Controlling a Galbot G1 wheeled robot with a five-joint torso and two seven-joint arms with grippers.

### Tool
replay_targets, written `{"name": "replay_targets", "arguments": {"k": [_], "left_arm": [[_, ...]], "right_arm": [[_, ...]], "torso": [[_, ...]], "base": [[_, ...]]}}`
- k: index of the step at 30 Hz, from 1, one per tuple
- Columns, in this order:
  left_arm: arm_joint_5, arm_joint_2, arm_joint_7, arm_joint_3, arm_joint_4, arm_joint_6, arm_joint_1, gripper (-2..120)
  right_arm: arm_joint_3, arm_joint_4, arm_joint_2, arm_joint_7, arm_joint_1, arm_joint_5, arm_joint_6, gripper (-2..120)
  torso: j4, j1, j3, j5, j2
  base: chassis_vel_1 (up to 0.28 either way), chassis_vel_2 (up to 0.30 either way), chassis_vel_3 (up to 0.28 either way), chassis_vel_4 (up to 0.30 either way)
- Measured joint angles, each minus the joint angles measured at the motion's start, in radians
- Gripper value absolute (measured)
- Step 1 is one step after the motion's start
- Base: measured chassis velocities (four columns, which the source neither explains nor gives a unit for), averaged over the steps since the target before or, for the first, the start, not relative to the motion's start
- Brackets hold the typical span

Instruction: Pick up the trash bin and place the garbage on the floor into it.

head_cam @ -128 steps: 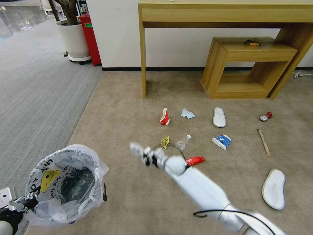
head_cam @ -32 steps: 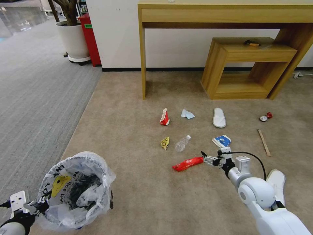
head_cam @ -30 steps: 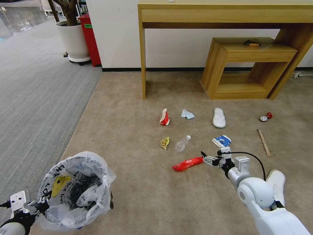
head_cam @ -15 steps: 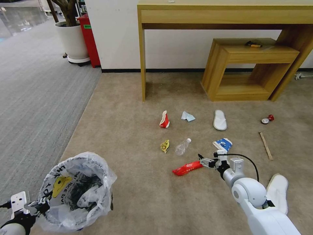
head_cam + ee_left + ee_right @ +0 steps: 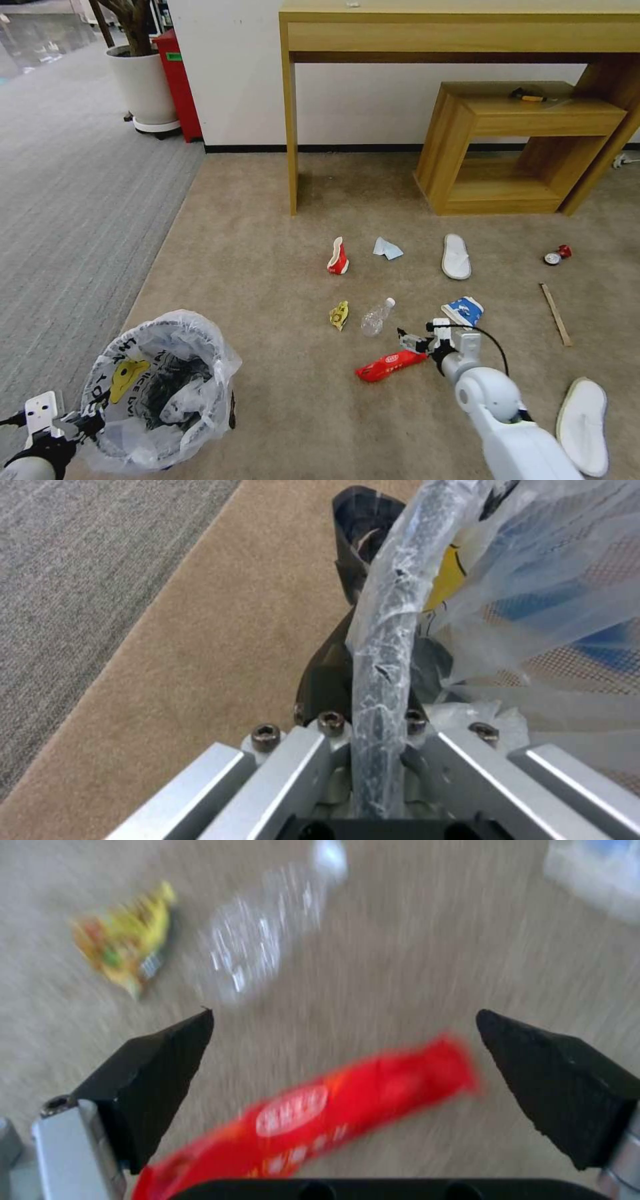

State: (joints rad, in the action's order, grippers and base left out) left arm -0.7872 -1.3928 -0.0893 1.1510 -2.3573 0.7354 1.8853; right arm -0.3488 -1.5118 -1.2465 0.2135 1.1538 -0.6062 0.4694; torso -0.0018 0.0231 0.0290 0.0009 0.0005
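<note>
The right gripper (image 5: 408, 341) hangs low over the beige carpet (image 5: 267, 267), its black fingers (image 5: 167, 1080) spread wide with the red snack packet (image 5: 390, 365) between and just below them — nothing is gripped. The packet lies flat, its long axis running from the gripper's side down toward the robot's left, the far end pointing at the bin's side of the floor. In the right wrist view the same red snack packet (image 5: 313, 1120) crosses the gap between the two fingertips on a slant.

Just beyond the packet lie the clear bottle (image 5: 376, 316), cap end pointing away and slightly right, and the yellow wrapper (image 5: 339, 314) beside it. A blue paper cup (image 5: 463, 310) sits near the gripper's right; farther off are a red paper cup (image 5: 338, 257), a crumpled tissue (image 5: 387, 249), a white slipper (image 5: 456, 256) with its length pointing at the wooden shelf unit (image 5: 527, 147), a crushed red can (image 5: 557, 255) and a wooden stick (image 5: 555, 305). A second white slipper (image 5: 583, 427) lies by the right arm.

The left gripper (image 5: 70, 425) is clamped on the bag-wrapped rim of the trash bin (image 5: 160, 390) — the left wrist view shows that rim (image 5: 383, 645) running straight between its fingers. The bin is at the robot's near left, upright, mouth open upward, crumpled litter inside.
</note>
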Motion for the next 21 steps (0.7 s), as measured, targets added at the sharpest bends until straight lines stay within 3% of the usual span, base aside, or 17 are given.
{"name": "replay_targets", "arguments": {"k": [10, 14, 21], "left_arm": [[0.012, -0.013, -0.002, -0.013, -0.005, 0.0, 0.001, 0], [0.012, -0.014, -0.003, -0.013, -0.007, 0.0, 0.001, 0], [0.011, -0.013, -0.003, -0.012, -0.008, 0.0, 0.001, 0]], "right_arm": [[0.047, 0.121, -0.075, 0.174, -0.079, -0.188, 0.051, 100], [0.047, 0.144, -0.081, 0.191, -0.097, -0.215, 0.056, 97], [0.044, 0.214, -0.096, 0.225, -0.125, -0.267, 0.059, 72]], "torso": [[0.0, 0.0, 0.0, -0.0006, 0.0], [0.0, 0.0, 0.0, -0.0008, 0.0], [-0.0001, 0.0, 0.0, -0.0006, 0.0]], "base": [[0.0, 0.0, 0.0, 0.0], [0.0, 0.0, 0.0, 0.0], [0.0, 0.0, 0.0, 0.0]]}}
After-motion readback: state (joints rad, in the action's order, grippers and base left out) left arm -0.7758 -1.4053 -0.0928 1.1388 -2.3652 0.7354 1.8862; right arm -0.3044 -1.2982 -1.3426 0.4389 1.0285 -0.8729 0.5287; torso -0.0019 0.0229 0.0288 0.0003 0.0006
